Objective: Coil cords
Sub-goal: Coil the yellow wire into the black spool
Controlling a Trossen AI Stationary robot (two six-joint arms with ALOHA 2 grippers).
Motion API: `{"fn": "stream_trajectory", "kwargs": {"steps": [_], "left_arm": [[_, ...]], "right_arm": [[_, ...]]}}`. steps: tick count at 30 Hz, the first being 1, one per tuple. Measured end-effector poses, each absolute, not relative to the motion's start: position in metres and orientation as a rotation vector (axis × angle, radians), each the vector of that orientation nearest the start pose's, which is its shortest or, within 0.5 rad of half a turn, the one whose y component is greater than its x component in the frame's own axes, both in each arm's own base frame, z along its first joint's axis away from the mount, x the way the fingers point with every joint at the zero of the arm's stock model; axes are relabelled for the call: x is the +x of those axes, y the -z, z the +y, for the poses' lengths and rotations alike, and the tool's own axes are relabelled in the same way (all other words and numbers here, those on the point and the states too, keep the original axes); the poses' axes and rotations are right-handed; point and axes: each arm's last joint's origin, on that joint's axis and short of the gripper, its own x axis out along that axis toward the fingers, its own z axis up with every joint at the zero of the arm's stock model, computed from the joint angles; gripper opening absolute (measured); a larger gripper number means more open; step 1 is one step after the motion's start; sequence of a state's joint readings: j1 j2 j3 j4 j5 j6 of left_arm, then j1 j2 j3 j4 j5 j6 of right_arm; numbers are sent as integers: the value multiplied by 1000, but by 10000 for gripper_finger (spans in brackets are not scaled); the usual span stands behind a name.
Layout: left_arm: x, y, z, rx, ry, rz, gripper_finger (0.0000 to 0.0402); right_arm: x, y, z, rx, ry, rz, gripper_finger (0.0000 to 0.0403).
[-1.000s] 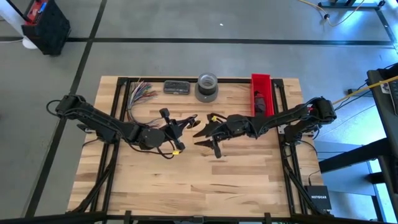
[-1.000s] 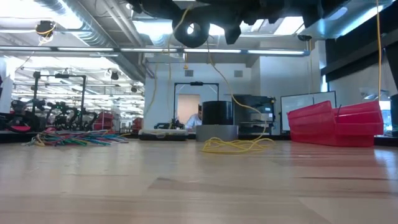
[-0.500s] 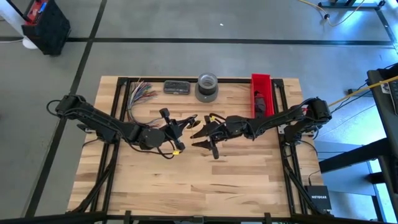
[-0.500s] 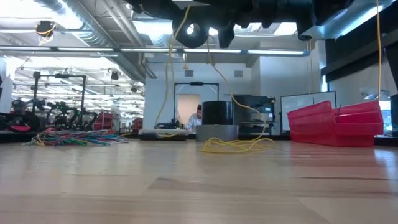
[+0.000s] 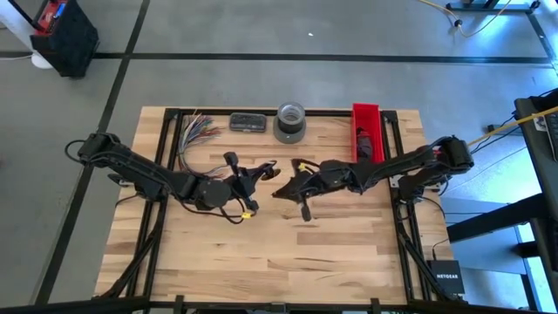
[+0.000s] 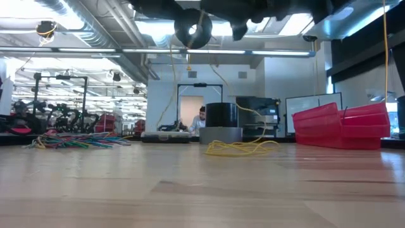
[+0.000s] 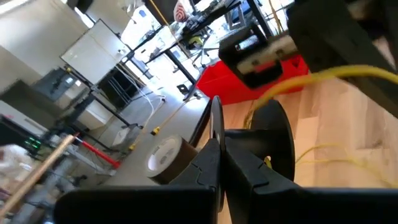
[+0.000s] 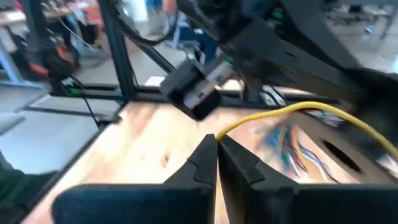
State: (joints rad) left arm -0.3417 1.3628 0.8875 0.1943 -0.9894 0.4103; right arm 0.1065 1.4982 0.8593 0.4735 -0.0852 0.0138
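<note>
Thin yellow cord, arching lengthwise between both grippers above the pale wooden table, left of the red plastic bin. Right gripper pinched partway along it; left gripper pressed together on a flat round black spool. Loose yellow loops lying before the grey tape roll.

We saw the cord on a round black spool hanging up off the table near its middle, a yellow strand trailing out and more yellow loops lying flat toward twelve o'clock.
</note>
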Motion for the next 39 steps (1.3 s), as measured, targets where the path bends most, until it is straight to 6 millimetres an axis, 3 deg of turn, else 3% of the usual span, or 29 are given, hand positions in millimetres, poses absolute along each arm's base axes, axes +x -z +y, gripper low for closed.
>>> {"fn": "stream_trajectory", "kwargs": {"steps": [9,15,21,26,32,39], "left_arm": [[274,-288,-85,690,-766,385,5],[271,-300,-87,630,-790,318,5],[271,-300,-87,628,-770,308,5],[273,-300,-89,614,-691,280,5],[277,-302,-88,555,-577,212,5],[283,-314,-80,465,-467,54,5]], "right_arm": [[276,-287,66,-243,79,262,10],[258,-277,73,-227,189,412,8],[249,-261,68,-184,284,574,85],[239,-265,63,-170,334,636,159],[257,-274,68,-187,287,457,196],[294,-242,57,-318,258,294,189]]}}
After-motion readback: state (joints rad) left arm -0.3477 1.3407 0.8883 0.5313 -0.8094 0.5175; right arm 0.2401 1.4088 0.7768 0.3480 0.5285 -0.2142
